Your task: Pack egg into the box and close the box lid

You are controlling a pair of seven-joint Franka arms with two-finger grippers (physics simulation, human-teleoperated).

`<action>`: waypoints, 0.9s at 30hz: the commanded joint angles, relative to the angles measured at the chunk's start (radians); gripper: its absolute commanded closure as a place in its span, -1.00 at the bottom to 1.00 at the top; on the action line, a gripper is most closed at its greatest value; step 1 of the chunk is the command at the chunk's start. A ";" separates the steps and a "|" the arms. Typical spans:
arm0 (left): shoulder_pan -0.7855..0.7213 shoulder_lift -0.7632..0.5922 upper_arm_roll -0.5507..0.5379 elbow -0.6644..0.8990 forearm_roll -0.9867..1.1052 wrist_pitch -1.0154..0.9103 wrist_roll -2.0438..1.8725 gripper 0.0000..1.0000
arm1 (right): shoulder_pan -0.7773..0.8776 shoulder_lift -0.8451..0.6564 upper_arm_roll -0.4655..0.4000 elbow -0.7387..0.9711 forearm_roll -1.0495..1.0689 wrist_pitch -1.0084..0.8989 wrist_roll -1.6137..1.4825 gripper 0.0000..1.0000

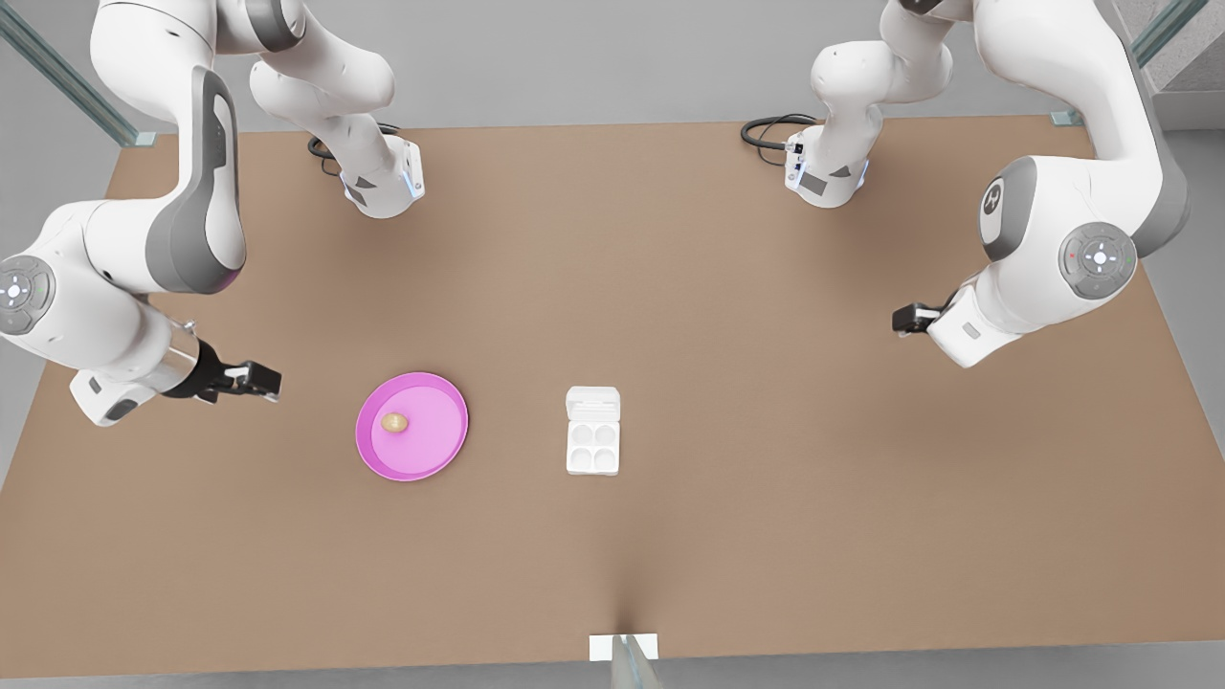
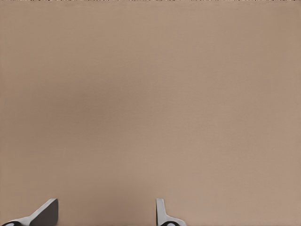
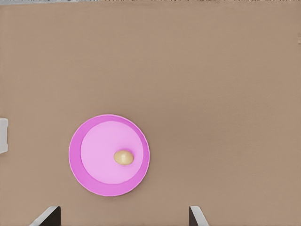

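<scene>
Egg [image 1: 394,422] lay on its side on the round pink plate [image 1: 450,435], toward the plate's left part in the front view, and my right wrist view looked down on the same egg [image 3: 123,157] and plate [image 3: 84,176]. That told me my right gripper [image 1: 251,380] was the one at the front view's left, hovering over the worktop [image 1: 766,536] just left of the plate, fingers parted and grasping nothing. My left gripper [image 1: 911,318] waited well away at the front view's right, above bare worktop; its fingers [image 2: 44,213] stood apart in the left wrist view, also empty.

To the right of the plate, clear of it, sat the box [image 1: 592,448], four cups bare, with the box lid [image 1: 592,403] folded open flat on the far side of the tray.

I judged the egg light, smooth and rounded, so likely to roll or squirt out of a careless pinch, and brittle enough that a hard squeeze could crack it. The safest hold seemed to be across its narrow waist, coming straight down with the fingers either side of the short axis, closing gently. Nothing had been packed yet; the lid's free far edge looked the place to push when closing.
</scene>
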 commanded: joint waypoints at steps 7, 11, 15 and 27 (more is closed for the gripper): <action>-0.002 0.001 -0.001 -0.002 0.001 0.021 -0.003 -1.00 | -0.023 0.071 -0.006 -0.199 -0.034 0.222 -0.963 -1.00; -0.002 0.001 -0.001 -0.002 0.001 0.022 -0.003 -1.00 | 0.037 0.145 0.000 -0.273 -0.037 0.386 -1.182 -1.00; -0.002 -0.033 -0.006 -0.040 0.001 0.025 -0.003 -1.00 | 0.066 0.202 0.002 -0.356 -0.036 0.540 -1.313 -1.00; -0.023 -0.027 -0.007 -0.043 0.005 0.039 -0.011 -1.00 | 0.069 0.200 0.082 -0.514 -0.028 0.692 -1.658 -1.00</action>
